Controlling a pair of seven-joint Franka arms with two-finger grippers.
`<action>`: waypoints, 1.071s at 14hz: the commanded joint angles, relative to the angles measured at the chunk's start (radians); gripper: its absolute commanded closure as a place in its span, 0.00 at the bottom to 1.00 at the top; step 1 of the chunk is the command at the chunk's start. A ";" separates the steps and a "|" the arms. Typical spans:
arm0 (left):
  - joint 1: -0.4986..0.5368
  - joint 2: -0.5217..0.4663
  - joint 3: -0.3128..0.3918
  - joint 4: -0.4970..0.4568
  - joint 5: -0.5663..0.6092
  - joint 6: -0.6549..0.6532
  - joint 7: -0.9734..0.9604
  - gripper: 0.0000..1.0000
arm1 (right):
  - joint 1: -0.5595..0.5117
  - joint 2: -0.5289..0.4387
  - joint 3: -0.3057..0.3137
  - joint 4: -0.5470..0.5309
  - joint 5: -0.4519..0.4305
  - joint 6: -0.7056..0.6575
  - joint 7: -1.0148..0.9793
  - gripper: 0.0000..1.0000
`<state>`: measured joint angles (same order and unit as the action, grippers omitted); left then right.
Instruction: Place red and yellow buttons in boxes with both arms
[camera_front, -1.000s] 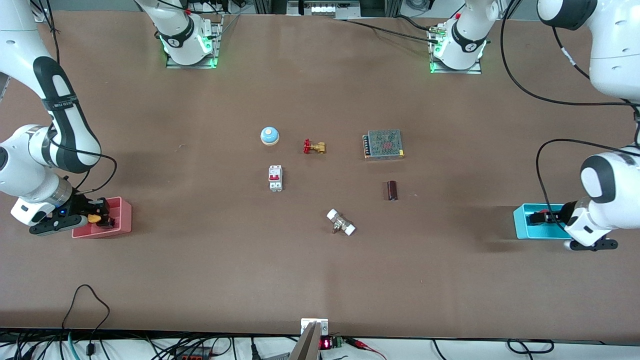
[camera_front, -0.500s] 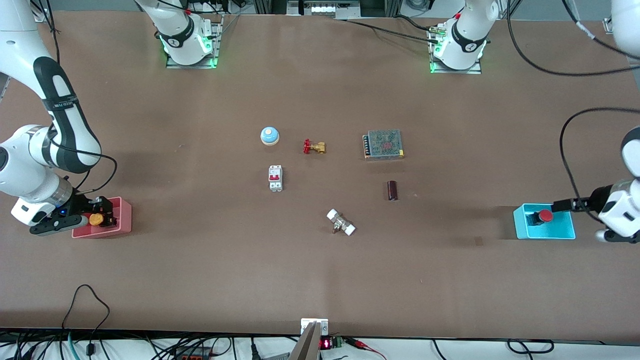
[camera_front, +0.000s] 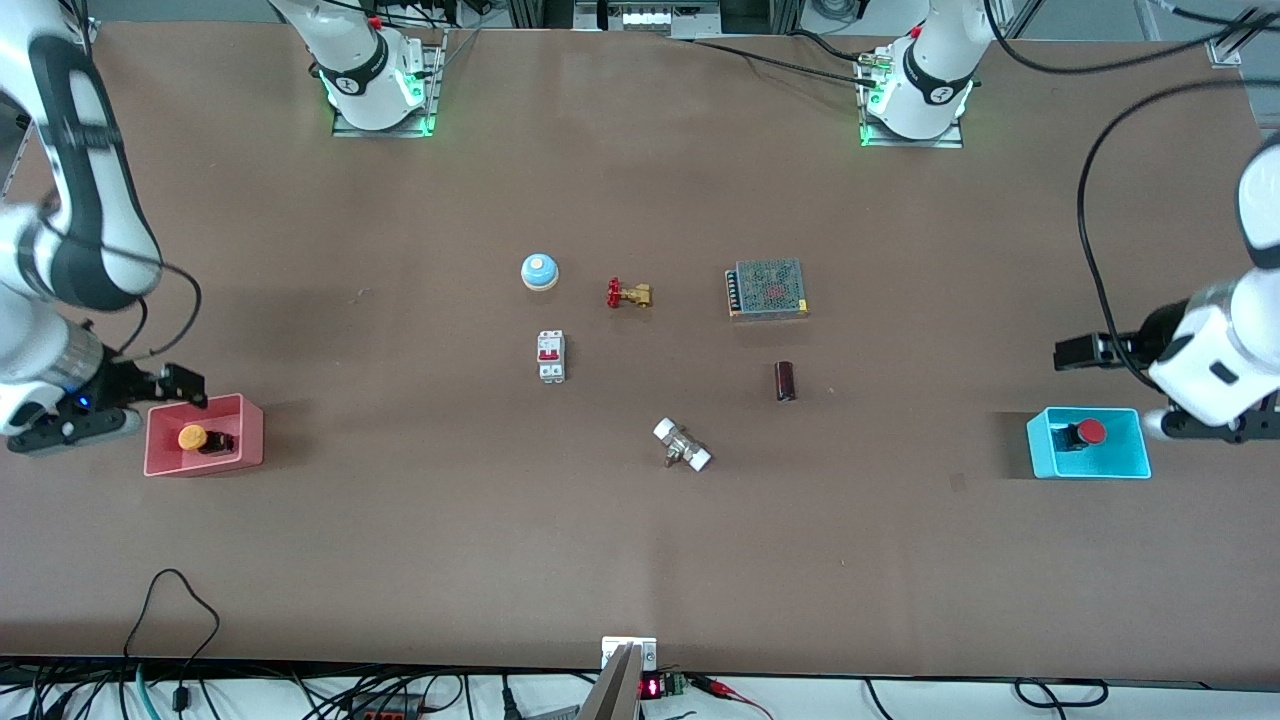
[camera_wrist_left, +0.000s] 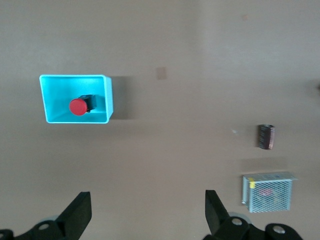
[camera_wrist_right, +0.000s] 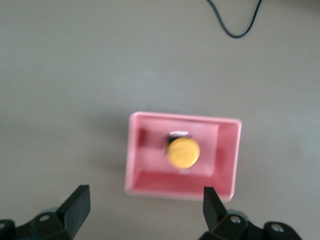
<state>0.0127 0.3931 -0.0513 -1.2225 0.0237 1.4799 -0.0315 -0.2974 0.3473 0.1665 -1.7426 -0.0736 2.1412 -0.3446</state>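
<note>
The yellow button (camera_front: 192, 437) lies in the pink bin (camera_front: 204, 466) at the right arm's end of the table. The red button (camera_front: 1090, 432) lies in the cyan bin (camera_front: 1090, 470) at the left arm's end. My right gripper (camera_front: 182, 385) is open and empty, raised over the table beside the pink bin. My left gripper (camera_front: 1075, 352) is open and empty, raised over the table beside the cyan bin. The right wrist view shows the yellow button (camera_wrist_right: 183, 153) in the pink bin (camera_wrist_right: 150, 185) past my open gripper (camera_wrist_right: 145, 210). The left wrist view shows the red button (camera_wrist_left: 77, 106) in the cyan bin (camera_wrist_left: 108, 100), well clear of my open gripper (camera_wrist_left: 147, 215).
In the table's middle stand a blue-and-white bell (camera_front: 539, 271), a brass valve (camera_front: 628, 294), a mesh-covered power supply (camera_front: 767, 288), a white circuit breaker (camera_front: 551, 356), a dark cylinder (camera_front: 785, 381) and a white-ended fitting (camera_front: 682, 444).
Both grippers have let go of the buttons and risen away from the bins. The yellow button now rests in the pink bin, the red one in the cyan bin.
</note>
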 joint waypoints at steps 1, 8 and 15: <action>0.012 -0.078 -0.047 -0.018 0.016 -0.026 -0.001 0.00 | 0.084 -0.163 -0.005 -0.028 0.018 -0.162 0.125 0.00; 0.049 -0.381 -0.047 -0.484 0.036 0.226 0.064 0.00 | 0.224 -0.364 -0.009 0.035 0.017 -0.478 0.279 0.00; 0.069 -0.339 -0.056 -0.373 0.025 0.117 0.044 0.00 | 0.251 -0.450 -0.022 0.009 0.061 -0.578 0.300 0.00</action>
<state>0.0728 0.0499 -0.0930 -1.6278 0.0487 1.6245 -0.0039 -0.0765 -0.0564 0.1610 -1.7011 -0.0299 1.5779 -0.0649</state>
